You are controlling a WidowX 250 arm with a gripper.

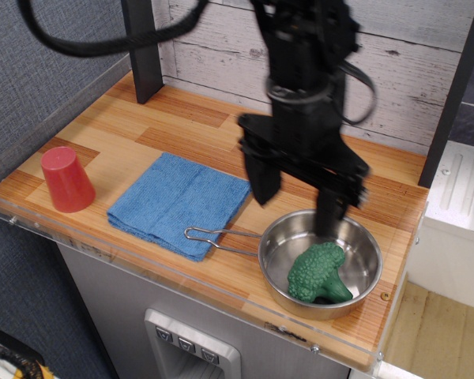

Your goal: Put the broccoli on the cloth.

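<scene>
Below open tool [296, 204], broccoli [319, 273], in pan [363, 237]

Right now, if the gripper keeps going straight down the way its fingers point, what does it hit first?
Probably the steel pan: the open gripper points down over its back-left rim, with the broccoli lying nearer the front. Depth from this single view is uncertain.

Gripper [298, 198] above pan's [320, 261] back rim, fingers spread wide, nothing between them. Broccoli [319, 273] in bowl, open from above; rim walls it on all sides. Pan handle [219, 238] overlaps cloth's [181, 203] near corner. Cloth top otherwise bare. Red cup [65, 178] well left, apart from cloth.
</scene>
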